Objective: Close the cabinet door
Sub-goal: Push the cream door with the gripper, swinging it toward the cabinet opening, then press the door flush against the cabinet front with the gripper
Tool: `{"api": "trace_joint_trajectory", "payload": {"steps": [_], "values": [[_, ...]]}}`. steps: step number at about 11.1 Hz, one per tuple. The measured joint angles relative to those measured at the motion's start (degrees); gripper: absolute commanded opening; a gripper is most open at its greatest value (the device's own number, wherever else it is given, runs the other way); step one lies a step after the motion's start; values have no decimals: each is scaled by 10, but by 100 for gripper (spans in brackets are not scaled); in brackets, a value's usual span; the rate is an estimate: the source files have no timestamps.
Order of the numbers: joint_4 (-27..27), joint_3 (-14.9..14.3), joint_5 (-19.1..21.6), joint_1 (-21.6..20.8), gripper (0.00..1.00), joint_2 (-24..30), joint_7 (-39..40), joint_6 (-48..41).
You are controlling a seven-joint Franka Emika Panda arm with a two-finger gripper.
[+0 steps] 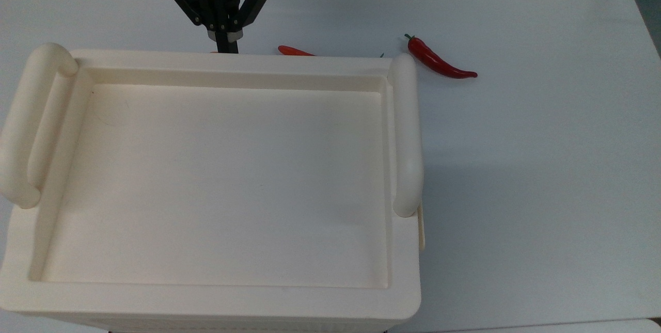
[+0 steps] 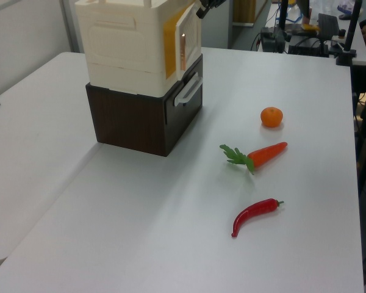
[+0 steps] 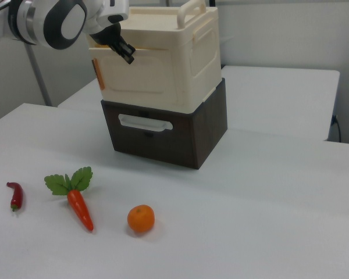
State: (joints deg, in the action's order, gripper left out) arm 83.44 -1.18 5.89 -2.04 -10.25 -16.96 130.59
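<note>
Right view, nearest me on the white table (image 3: 267,203): orange (image 3: 141,218), carrot (image 3: 79,209) with leaves pointing away, red chilli (image 3: 15,195), all well apart from the stack

Behind them a dark brown drawer box (image 3: 198,139), drawer pushed in, white handle (image 3: 144,123) on the front

The cabinet (image 3: 192,64) sits on top of that box, bar handles up

The cabinet door (image 3: 142,78) is on the cabinet front, upright, long axis horizontal, face towards the vegetables. It lies almost flush, not fully home: a thin amber strip of the inside shows at the right view's left edge, and in the left view it angles slightly off the opening

My gripper (image 3: 127,55) is at the door's upper part, tip against or just beside the panel, can't tell which. Fingers pressed together, gripping nothing
</note>
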Motion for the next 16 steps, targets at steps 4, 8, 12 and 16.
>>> {"api": "trace_joint_trajectory", "payload": {"steps": [4,8,12,16], "values": [[0,0,0,-4,0,-12,-1,38],[0,0,0,-7,0,-29,-1,75],[1,0,0,-7,0,-29,-1,75],[9,0,-41,-9,0,-8,48,-81]]}}
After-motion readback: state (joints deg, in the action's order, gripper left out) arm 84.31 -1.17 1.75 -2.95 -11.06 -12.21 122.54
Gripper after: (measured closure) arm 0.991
